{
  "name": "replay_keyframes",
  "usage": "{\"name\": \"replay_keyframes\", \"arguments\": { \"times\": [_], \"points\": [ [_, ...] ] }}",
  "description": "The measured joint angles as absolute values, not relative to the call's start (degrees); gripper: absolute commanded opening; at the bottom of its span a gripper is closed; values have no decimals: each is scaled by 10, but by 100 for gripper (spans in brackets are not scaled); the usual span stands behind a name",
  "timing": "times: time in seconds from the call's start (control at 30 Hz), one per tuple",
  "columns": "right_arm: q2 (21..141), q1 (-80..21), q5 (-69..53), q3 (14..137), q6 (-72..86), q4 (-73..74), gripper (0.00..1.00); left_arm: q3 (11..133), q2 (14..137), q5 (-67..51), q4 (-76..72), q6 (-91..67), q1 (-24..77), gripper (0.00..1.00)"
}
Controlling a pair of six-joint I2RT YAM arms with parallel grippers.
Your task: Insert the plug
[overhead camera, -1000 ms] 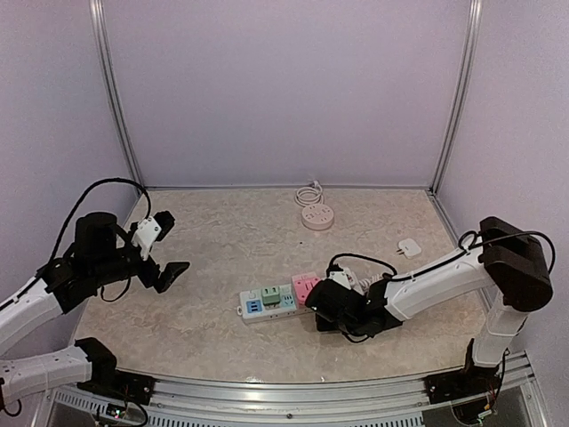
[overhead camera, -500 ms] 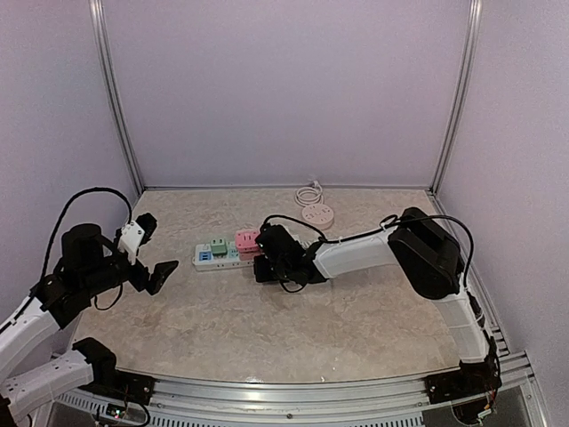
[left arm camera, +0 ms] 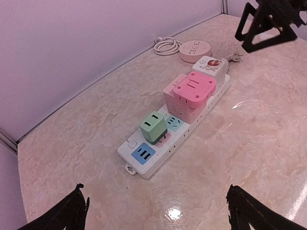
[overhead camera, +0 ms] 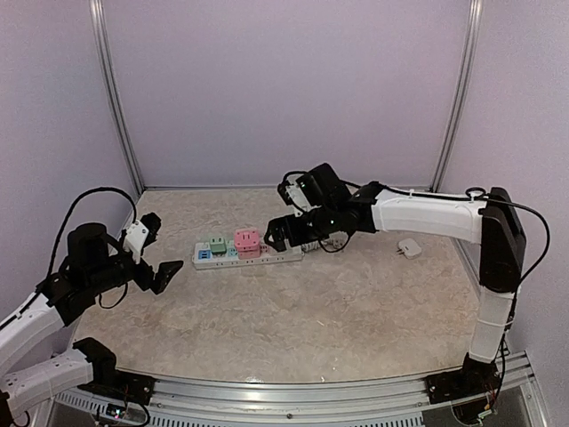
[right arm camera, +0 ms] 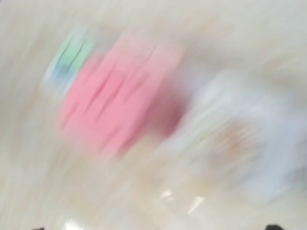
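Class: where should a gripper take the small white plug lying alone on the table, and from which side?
The white plug lies flat on the table with open space all round, so probably grip its boxy body across two opposite flat sides, coming straight down. Its prongs are too small to place.

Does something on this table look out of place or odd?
The small white plug lies alone on the right side of the beige marble-patterned table, apart from the long white power strip, not inserted. Nothing looks spilled or broken.
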State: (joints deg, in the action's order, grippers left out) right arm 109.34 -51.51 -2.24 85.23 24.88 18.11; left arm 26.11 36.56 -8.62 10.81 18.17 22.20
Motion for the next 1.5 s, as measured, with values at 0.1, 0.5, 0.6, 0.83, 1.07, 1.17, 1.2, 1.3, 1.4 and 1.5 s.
{"name": "replay_keyframes", "arguments": {
  "times": [0.1, 0.5, 0.6, 0.83, 1.07, 1.17, 1.2, 1.3, 1.4, 1.5],
  "points": [
    [1117, -441, -12, 962, 244, 249, 100, 260, 372, -88, 103, 165, 222, 99],
    [1456, -317, 127, 1383, 202, 430, 100, 258, 377, -92, 101, 139, 189, 98],
    [1482, -321, 119, 1383, 186, 427, 100, 254, 380, -101, 98, 139, 189, 98],
    [1517, -323, 136, 1403, 169, 406, 100, 252, 385, -111, 96, 139, 188, 98],
    [1547, -326, 155, 1435, 143, 391, 97, 251, 390, -117, 94, 139, 188, 97],
    [1548, -326, 156, 1437, 140, 391, 96, 251, 391, -118, 94, 139, 188, 97],
    [1548, -326, 156, 1435, 140, 391, 93, 250, 391, -118, 94, 139, 188, 97],
    [1537, -327, 157, 1412, 141, 386, 80, 250, 391, -118, 94, 140, 188, 97],
    [1495, -331, 165, 1338, 146, 377, 72, 250, 391, -118, 94, 143, 188, 97],
    [1435, -333, 171, 1241, 151, 367, 67, 250, 390, -118, 93, 146, 188, 98]
  ]
}}
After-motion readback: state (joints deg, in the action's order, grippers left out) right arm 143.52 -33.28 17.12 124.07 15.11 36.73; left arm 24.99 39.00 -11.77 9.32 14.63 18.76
